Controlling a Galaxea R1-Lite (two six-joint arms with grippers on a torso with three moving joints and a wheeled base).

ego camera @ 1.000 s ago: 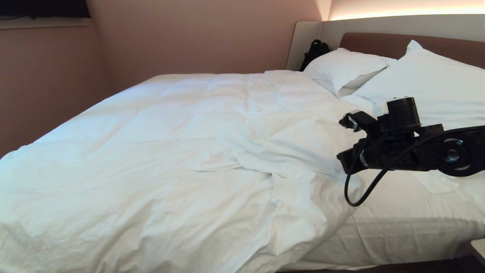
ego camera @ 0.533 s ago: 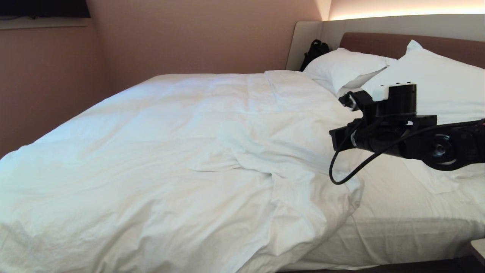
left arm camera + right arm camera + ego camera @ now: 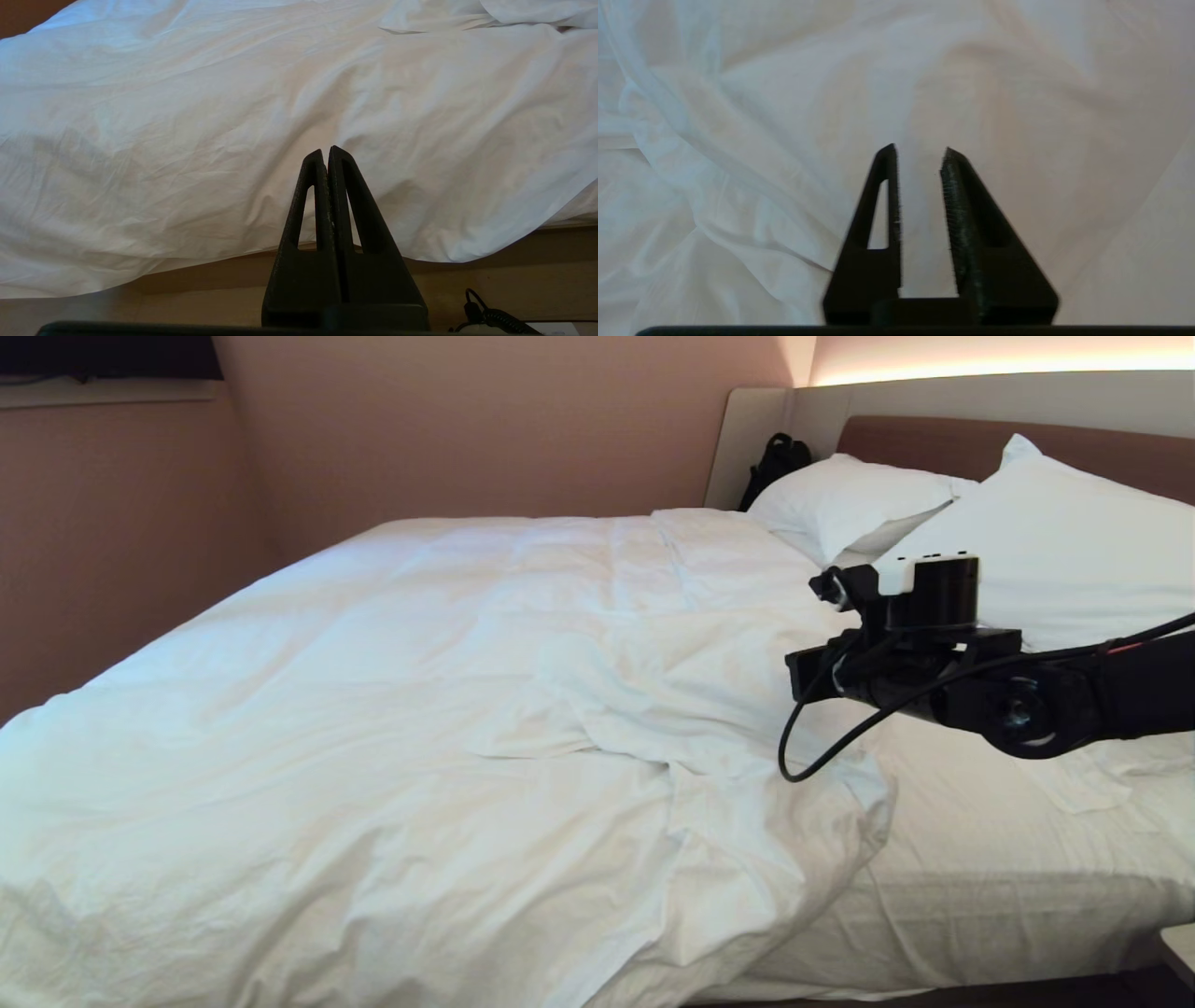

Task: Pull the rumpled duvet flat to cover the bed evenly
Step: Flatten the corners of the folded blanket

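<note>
The white puffy duvet (image 3: 420, 709) covers the left and middle of the bed (image 3: 1008, 887). Its top edge lies rumpled and folded back (image 3: 738, 747), short of the pillows, leaving bare sheet on the right. My right gripper (image 3: 795, 678) hovers just above that rumpled edge and points toward the duvet. In the right wrist view the right gripper (image 3: 919, 151) is open by a narrow gap with only duvet cloth (image 3: 738, 140) below it and nothing between its fingers. My left gripper (image 3: 325, 151) is shut and parked low beside the duvet's overhang (image 3: 187, 140).
Two white pillows (image 3: 850, 504) (image 3: 1064, 541) lean on the brown headboard (image 3: 934, 441). A black bag-like thing (image 3: 775, 462) sits in the far corner by the pillows. A wall runs along the bed's far side. A pale furniture corner (image 3: 1181, 947) shows at the lower right.
My right arm has risen and moved left toward the duvet's rumpled edge, and its jaws have parted from shut to a narrow gap. The duvet has not moved.
</note>
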